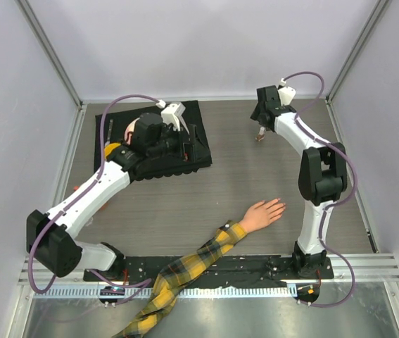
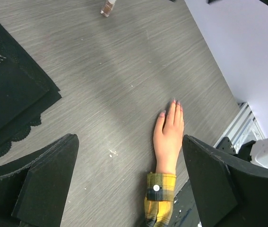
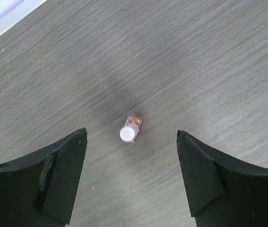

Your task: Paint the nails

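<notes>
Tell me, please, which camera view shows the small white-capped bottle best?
The right wrist view: the bottle sits centred and close, seen from above, between the fingers of the open right gripper. The top view shows it only as a tiny speck by that gripper; the left wrist view crops it at the upper edge.

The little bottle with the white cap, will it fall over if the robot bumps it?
Probably, yes. The bottle looks small and narrow and seems to stand upright, so a sideways nudge could tip it. Its cap looks round, so once down it may roll on the smooth table. Being so tiny, it is likely light.
</notes>
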